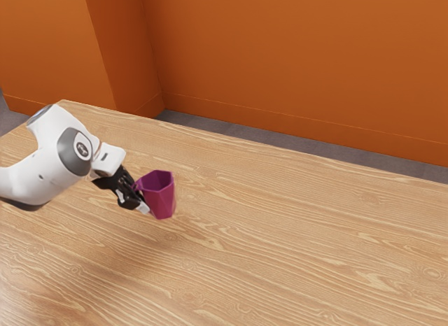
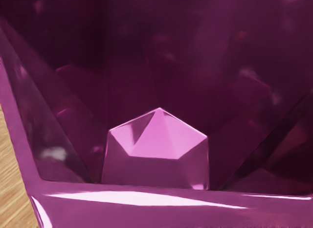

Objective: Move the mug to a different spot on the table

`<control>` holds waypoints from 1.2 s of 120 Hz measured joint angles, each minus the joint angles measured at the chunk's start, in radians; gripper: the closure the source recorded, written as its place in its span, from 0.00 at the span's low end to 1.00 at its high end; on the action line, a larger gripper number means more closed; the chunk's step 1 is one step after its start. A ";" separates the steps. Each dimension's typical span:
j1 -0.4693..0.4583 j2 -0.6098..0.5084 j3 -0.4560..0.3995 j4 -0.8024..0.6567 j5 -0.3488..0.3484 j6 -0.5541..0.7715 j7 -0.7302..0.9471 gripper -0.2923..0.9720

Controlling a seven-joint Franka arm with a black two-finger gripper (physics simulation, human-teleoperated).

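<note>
here the gripper (image 1: 142, 202) grips the tilted purple faceted mug (image 1: 161, 193) by its handle, wooden table (image 1: 294, 228) beneath the jaws.

The exterior view is bright and evenly lit, with soft, warm light that seems to fall from overhead. The orange walls (image 1: 280, 53) show no glare, only a slightly darker fold at the corner. On the bench (image 1: 315, 235) a faint, soft-edged shadow lies under the mug (image 1: 159, 193), and a broader dim patch spreads below the arm (image 1: 42, 165). In the wrist view the mug's inside is dim, deep magenta. Its floor (image 2: 156, 145) catches pale pink light, and a white glare streak runs along the near rim (image 2: 146, 198).
</note>
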 joint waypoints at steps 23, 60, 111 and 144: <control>0.069 0.088 0.000 0.067 -0.004 -0.003 0.100 0.71; 0.034 0.228 -0.002 0.137 -0.054 -0.003 0.212 0.71; 0.033 0.280 -0.002 0.144 -0.077 -0.006 0.299 0.66; 0.033 0.281 -0.001 0.146 -0.078 -0.015 0.327 0.42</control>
